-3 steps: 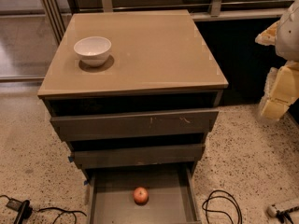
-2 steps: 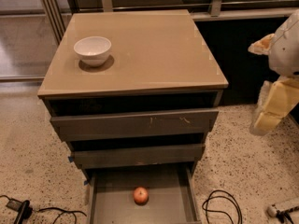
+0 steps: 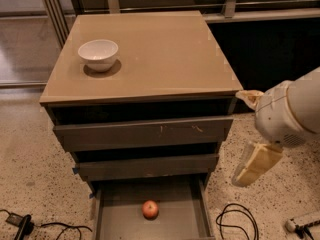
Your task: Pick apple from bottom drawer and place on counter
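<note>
Now the gripper (image 3: 239, 137) hangs off the counter's (image 3: 165, 49) front right corner, fingers (image 3: 256, 163) spread, empty; the apple (image 3: 150, 209) lies lower-left of them in the bottom drawer (image 3: 120, 219).

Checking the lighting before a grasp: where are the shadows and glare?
Camera view: the white bowl casts a soft shadow on the counter, which shows only a mild sheen; the recesses above the upper drawers are dark; the apple in the bottom drawer is evenly lit; the end effector, right of those drawers, is brightly lit.
</note>
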